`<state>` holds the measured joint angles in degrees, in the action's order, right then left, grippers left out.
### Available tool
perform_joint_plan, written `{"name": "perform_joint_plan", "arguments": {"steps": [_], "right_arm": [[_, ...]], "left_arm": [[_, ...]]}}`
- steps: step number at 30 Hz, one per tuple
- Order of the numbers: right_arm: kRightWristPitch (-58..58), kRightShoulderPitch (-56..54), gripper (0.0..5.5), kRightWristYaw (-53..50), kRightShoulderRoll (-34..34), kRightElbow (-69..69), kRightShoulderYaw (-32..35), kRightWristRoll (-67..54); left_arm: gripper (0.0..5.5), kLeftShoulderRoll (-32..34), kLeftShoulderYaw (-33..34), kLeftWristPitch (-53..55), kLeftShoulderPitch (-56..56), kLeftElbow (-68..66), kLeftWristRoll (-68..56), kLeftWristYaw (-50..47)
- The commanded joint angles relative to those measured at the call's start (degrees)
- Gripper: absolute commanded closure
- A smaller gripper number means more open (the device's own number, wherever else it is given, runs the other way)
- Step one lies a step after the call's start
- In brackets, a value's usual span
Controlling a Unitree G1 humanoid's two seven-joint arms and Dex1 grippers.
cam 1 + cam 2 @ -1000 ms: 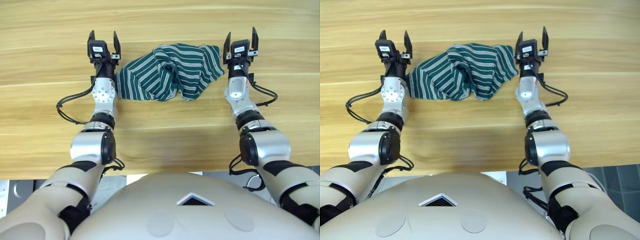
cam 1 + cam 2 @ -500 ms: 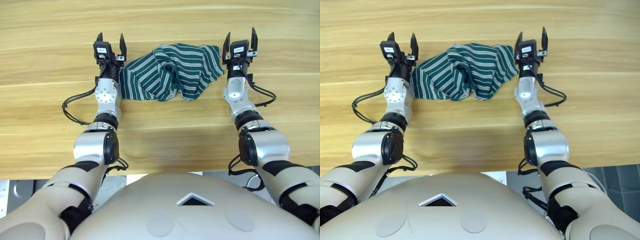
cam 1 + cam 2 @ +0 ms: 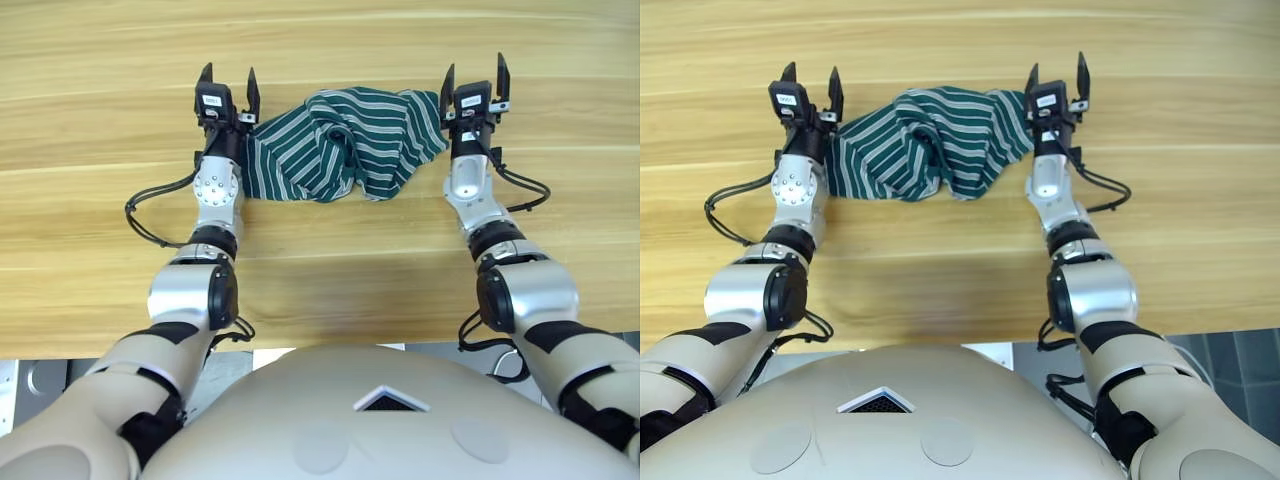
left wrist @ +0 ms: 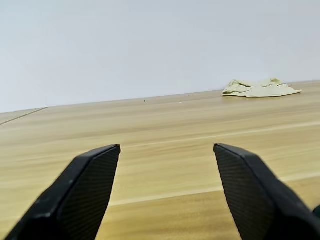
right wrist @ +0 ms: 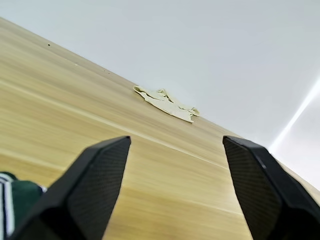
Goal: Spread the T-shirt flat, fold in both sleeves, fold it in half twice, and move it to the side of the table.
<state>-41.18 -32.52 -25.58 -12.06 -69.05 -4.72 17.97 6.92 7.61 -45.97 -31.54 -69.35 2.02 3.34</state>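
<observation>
A green T-shirt with white stripes lies crumpled in a heap on the wooden table, between my two arms. My left gripper stands open just beside the heap's left edge, nothing between its fingers. At the heap's right edge my right gripper is open too, with empty fingers. A corner of the green shirt peeks in beside the right gripper in its wrist view.
A small pale yellow cloth lies far back on the table, also seen as the pale cloth from the right wrist. A white wall rises behind the table. Bare wood stretches to both sides and behind the shirt.
My left gripper has slid right, closing in on the shirt's left edge. The right gripper has shifted slightly left toward the shirt. The shirt has not moved.
</observation>
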Motion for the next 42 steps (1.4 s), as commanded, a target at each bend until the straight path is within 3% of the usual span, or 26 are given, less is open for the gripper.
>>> {"name": "perform_joint_plan", "arguments": {"steps": [1,16,19,21,23,26,29,37,42], "right_arm": [[0.4,-0.31,2.1,0.28,0.27,-0.2,-0.2,0.04],[0.32,-0.26,2.1,0.35,0.23,-0.18,-0.27,-0.16],[-0.7,0.95,2.1,-0.59,-1.06,1.13,-3.07,3.31],[-4.56,6.98,2.1,-0.92,-5.09,9.34,-4.66,6.66],[-7.22,17.67,2.1,3.84,-13.26,24.57,-5.27,10.48],[-7.2,31.84,2.1,15.16,-25.1,45.33,-5.28,12.86],[-5.59,40.36,2.1,24.62,-31.69,57.87,-6.93,13.36],[3.84,41.12,2.1,34.2,-31.44,63.0,-9.74,20.53],[5.12,37.25,2.1,33.64,-29.69,58.75,-12.87,24.25]], "left_arm": [[2.0,0.72,-0.73,-0.33,-0.18,0.2,1.06,-1.64],[2.0,1.31,-0.82,-1.59,-0.15,0.26,1.14,-3.12],[2.0,1.64,0.11,-3.09,1.01,1.53,-0.14,-2.46],[2.0,3.05,-2.97,-8.68,6.97,10.31,0.55,2.71],[2.0,8.44,-10.37,-11.41,19.84,29.31,2.62,11.7],[2.0,18.48,-18.23,-7.41,36.78,55.89,6.82,22.65],[2.0,22.98,-20.33,-2.58,44.44,69.53,12.16,27.79],[2.0,25.38,-18.17,10.66,50.06,76.81,27.14,26.5],[2.0,23.56,-18.61,15.58,45.23,74.02,33.89,20.77]]}}
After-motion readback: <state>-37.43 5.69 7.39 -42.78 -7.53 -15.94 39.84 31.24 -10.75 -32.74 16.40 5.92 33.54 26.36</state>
